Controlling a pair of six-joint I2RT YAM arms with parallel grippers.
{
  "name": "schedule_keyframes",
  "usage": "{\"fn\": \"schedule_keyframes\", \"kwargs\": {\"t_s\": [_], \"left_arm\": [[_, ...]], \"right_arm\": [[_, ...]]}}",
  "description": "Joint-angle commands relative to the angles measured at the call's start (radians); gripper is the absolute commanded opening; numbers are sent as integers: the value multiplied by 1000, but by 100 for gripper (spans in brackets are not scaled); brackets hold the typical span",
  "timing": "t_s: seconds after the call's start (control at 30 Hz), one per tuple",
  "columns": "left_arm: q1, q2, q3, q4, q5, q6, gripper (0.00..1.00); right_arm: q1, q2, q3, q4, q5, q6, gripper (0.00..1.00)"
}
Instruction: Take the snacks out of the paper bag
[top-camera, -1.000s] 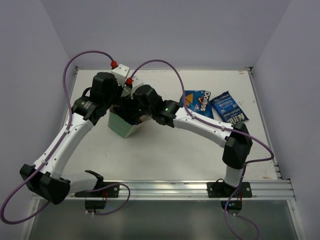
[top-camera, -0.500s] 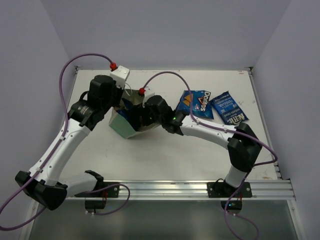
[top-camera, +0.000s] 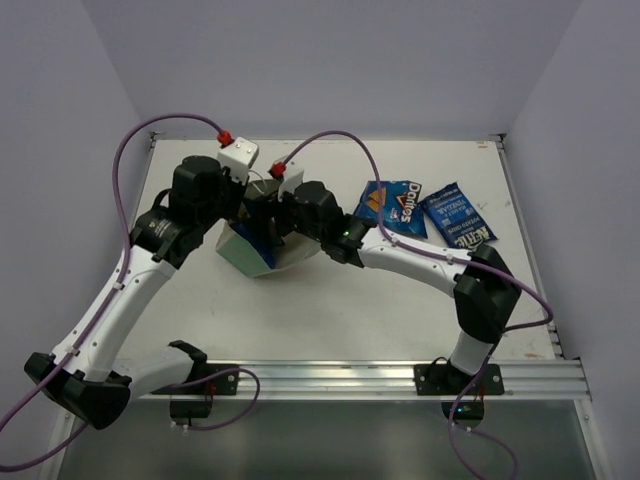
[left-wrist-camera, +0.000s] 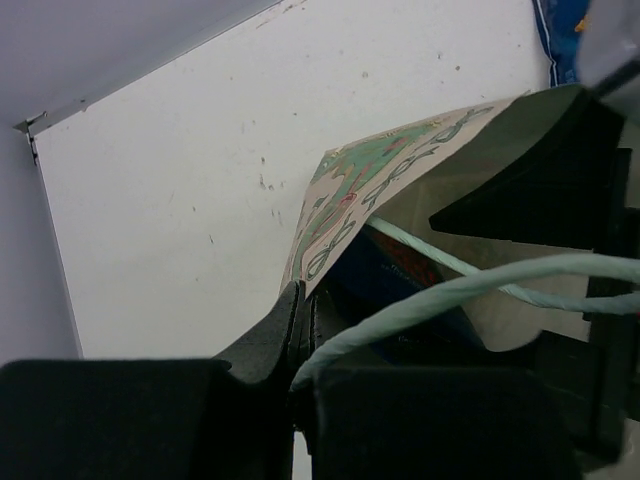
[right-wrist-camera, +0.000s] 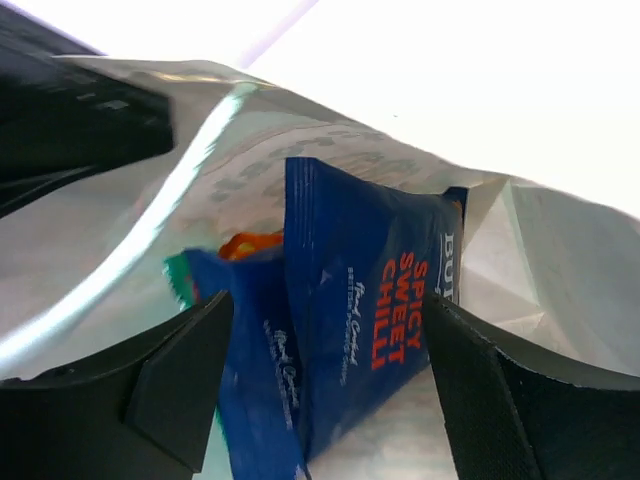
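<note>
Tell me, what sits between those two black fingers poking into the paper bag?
The right wrist view shows a dark blue Spicy Sweet Chilli packet inside the paper bag, framed by the open right gripper.

The paper bag (top-camera: 243, 256) is mint green on the outside. Near its rim the outer face has a curly green and red pattern on a beige ground, and the inside is cream. Its string handle (left-wrist-camera: 470, 285) is a very pale green.

In the bag, the dark blue packet (right-wrist-camera: 370, 300) has orange-red letters and small white writing. The second blue packet (right-wrist-camera: 262, 370) also has white writing. Behind these two show an orange packet (right-wrist-camera: 250, 243) and a teal packet (right-wrist-camera: 180, 272).

On the white table (top-camera: 330, 310), the Doritos packet (top-camera: 395, 207) is dark blue with an orange triangle and white letters. The blue chip packet (top-camera: 457, 216) has white print.

The arms (top-camera: 120, 290) are white with black joints.
</note>
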Motion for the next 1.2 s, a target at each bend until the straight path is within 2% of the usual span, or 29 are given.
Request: {"fn": "schedule_keyframes", "kwargs": {"t_s": [0.0, 0.13, 0.23, 0.27, 0.3, 0.37, 0.4, 0.47, 0.73, 0.9, 1.1, 1.17], "left_arm": [[-1, -48, 13, 125, 25, -4, 0], [-2, -48, 13, 125, 30, -13, 0], [-1, -53, 10, 128, 30, -15, 0], [-1, -53, 7, 129, 28, -13, 0], [-1, -54, 4, 129, 21, -13, 0], [-1, -57, -4, 131, 10, -12, 0], [1, -59, -17, 132, -10, -12, 0], [-1, -60, -27, 137, -38, -28, 0], [-1, -39, -62, 169, -180, -61, 0], [1, -26, -93, 226, -256, -45, 0], [21, 16, -102, 318, -306, 56, 0], [31, 33, -87, 356, -314, 103, 0]], "right_arm": [[0, 64, 81, 47, 9, -56, 78], [0, 110, 99, 33, -14, -50, 75], [0, 129, 90, 35, -17, -30, 65], [0, 127, 84, 41, -12, -27, 58], [0, 115, 69, 50, -3, -27, 44], [0, 98, 66, 52, 3, -42, 28], [0, 87, 84, 41, 3, -50, 13], [0, 40, 108, -13, 2, -79, 0], [-10, -258, 193, -164, 18, -150, 0], [-55, -370, 254, -237, 28, -137, 0], [-170, -525, 198, -312, 83, -41, 0], [-196, -558, 129, -333, 113, -41, 0]]}}
